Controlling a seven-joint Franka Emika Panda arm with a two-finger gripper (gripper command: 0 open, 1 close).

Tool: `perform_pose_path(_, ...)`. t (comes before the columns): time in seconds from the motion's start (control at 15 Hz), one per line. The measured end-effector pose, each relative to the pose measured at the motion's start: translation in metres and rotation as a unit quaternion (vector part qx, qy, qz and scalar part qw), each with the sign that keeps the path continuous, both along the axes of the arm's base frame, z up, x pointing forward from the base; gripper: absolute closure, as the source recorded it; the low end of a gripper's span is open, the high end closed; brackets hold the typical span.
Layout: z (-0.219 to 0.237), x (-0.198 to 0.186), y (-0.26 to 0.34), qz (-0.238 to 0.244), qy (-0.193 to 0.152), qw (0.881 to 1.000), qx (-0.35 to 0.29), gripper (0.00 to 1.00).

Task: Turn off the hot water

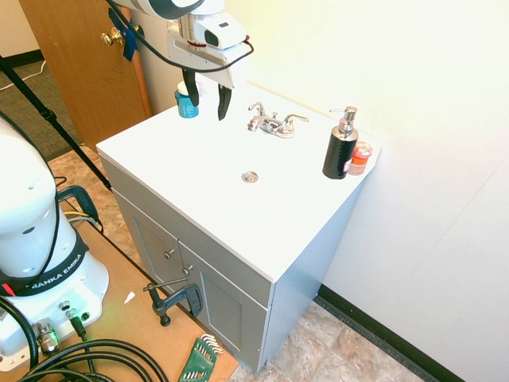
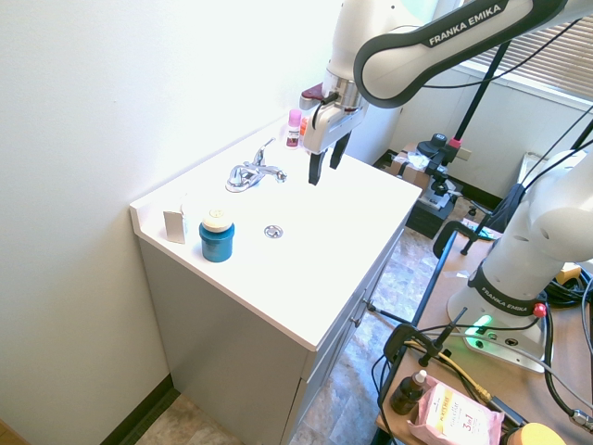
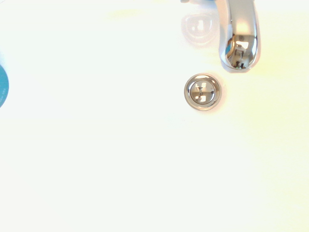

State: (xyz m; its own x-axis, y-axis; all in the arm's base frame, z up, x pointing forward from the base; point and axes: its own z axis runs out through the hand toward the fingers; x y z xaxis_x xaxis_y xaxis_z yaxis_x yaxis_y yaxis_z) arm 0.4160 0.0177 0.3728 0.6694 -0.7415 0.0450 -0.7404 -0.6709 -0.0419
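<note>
First exterior view: spread pincer (image 1: 207, 97) above white countertop (image 1: 196, 171), apparently beside a bathroom wall (image 1: 429, 159).

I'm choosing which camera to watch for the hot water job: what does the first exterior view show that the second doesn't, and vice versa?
Only the first exterior view: the wooden door with its brass knob, and the green hex key set.

Only the second: the window blinds, the pink wipes pack and the small dark bottle.

Both: the chrome faucet, the drain, the teal jar and the open gripper.
</note>
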Motion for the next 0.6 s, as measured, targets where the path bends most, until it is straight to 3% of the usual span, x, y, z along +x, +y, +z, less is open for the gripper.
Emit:
perform_pose_path(0.2,0.001,0.0,0.011,0.002,-0.004,1.0,-0.022,0.0)
perform_pose_path(0.4,0.004,-0.001,0.058,-0.01,-0.042,0.996,-0.083,0.0)
perform_pose_path(0.6,0.008,0.02,0.063,-0.033,-0.08,0.986,-0.146,0.0)
